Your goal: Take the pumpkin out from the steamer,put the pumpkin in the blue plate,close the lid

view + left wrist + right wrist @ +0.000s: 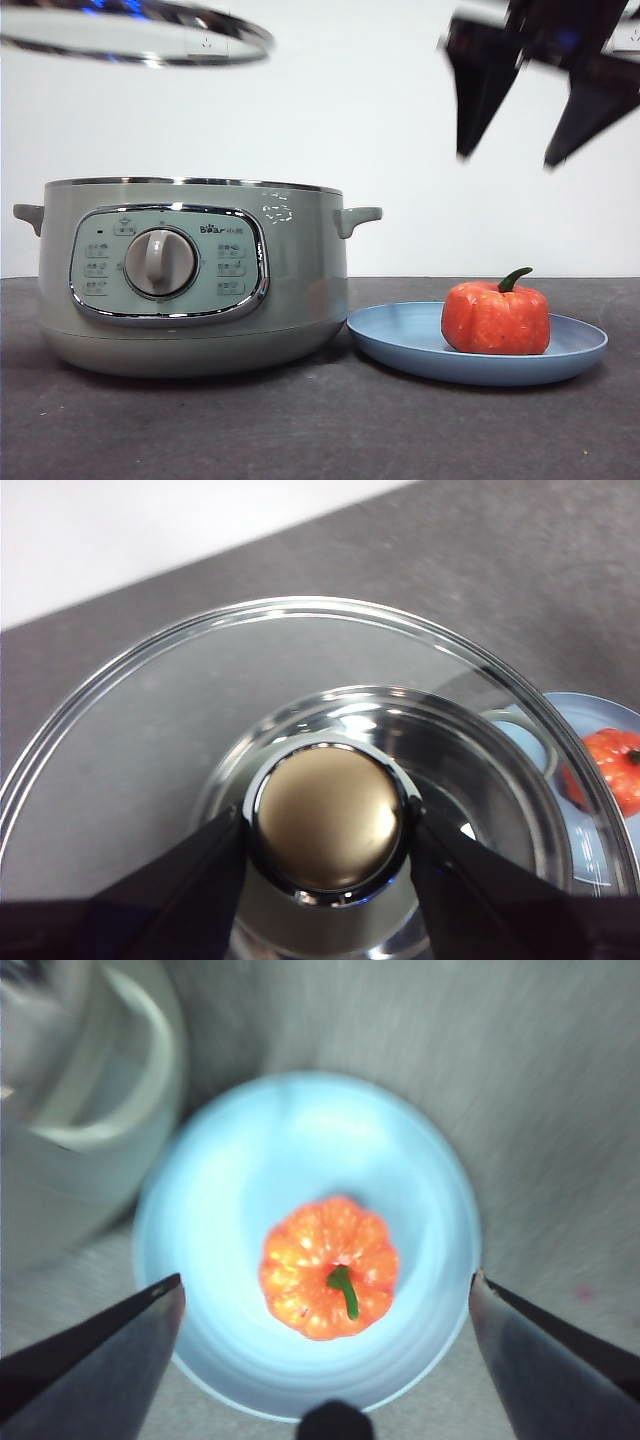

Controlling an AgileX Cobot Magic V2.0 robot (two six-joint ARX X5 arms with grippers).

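white wall [400, 120], dark table [300, 430] (grey)

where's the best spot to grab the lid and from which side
By its knob, from straight above. The knob is a small round stub at the centre of the lid, so two jaws can close across it, as the left gripper does now, holding the lid level above the steamer. The rim is thin, wide and slippery chrome.

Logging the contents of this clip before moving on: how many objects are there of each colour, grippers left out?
Orange-red: 1, the pumpkin
Light blue: 1, the blue plate
Pale green: 1, the steamer
Clear glass with chrome rim: 1, the lid, held up by the left gripper
Total: 4
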